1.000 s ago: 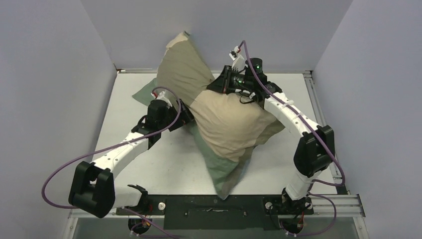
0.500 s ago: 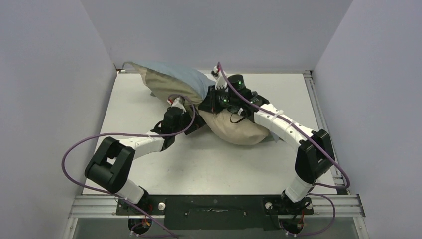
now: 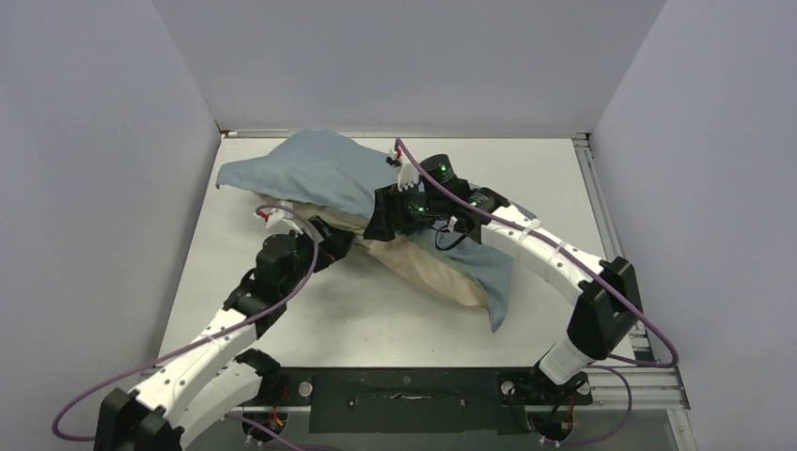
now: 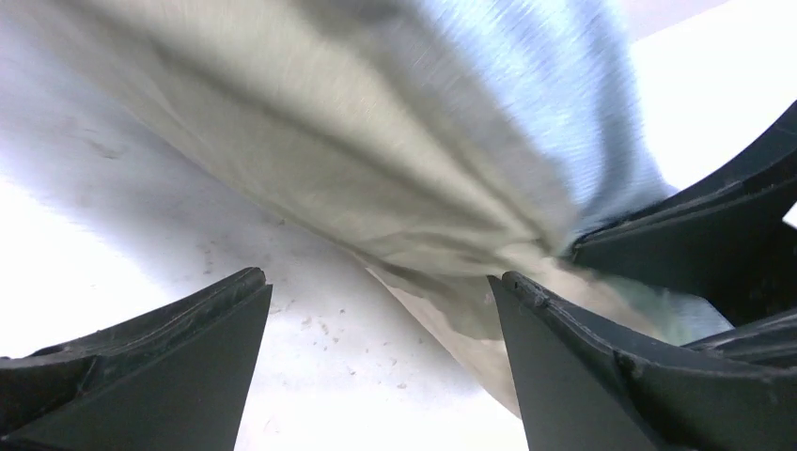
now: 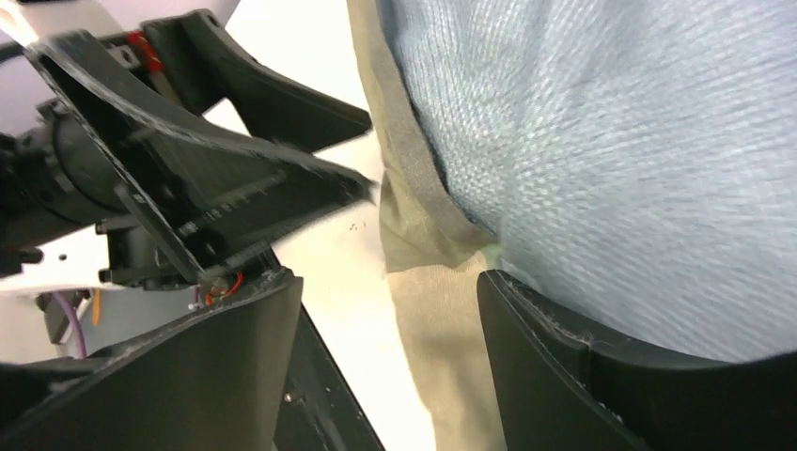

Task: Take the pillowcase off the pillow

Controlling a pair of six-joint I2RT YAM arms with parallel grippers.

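Pillowcase (image 3: 320, 174) blue face up, left pincer (image 4: 376, 277) agape, right pincer (image 5: 390, 277) agape

I've got the white table (image 3: 376, 319) filling the middle of the top view, matte and evenly lit. Pale lilac-grey walls box it in: the back wall (image 3: 404, 56) across the top of the frame, the left wall (image 3: 85, 188) down the left side, the right wall (image 3: 714, 188) down the right. A metal rail (image 3: 598, 188) runs along the table's right edge, and grooved rails (image 3: 648, 385) sit at lower right. A black plate (image 3: 404, 387) lies across the bottom centre, along the near edge. A thin metal strip (image 3: 536, 136) lines the far edge. On my left wrist feed the tabletop shows small dark specks (image 4: 315, 324), with bright glare at lower left.
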